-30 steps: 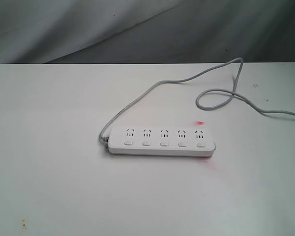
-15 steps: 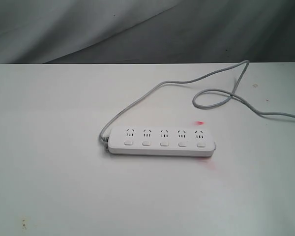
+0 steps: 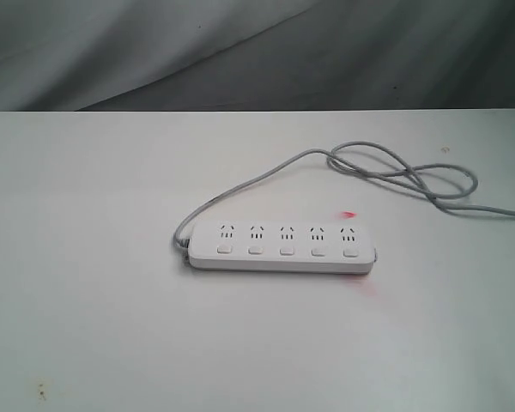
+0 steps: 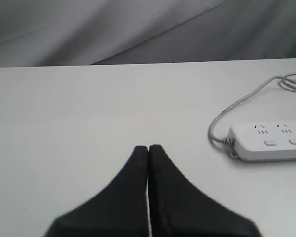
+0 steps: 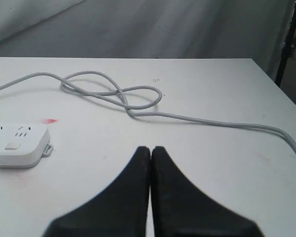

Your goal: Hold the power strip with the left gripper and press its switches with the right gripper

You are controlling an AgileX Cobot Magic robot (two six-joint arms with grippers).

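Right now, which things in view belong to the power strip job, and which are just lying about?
For the job:
- power strip, flat on the table
- its five switches
- left gripper, shut, clear of the strip
- right gripper, shut, clear of the strip

Just lying about:
- grey cord, looped behind the strip
- red mark by the strip's end
- grey cloth backdrop

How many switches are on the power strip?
5 switches in one row on the power strip, one below each socket, spanning it left to right in the exterior view; none hidden there.
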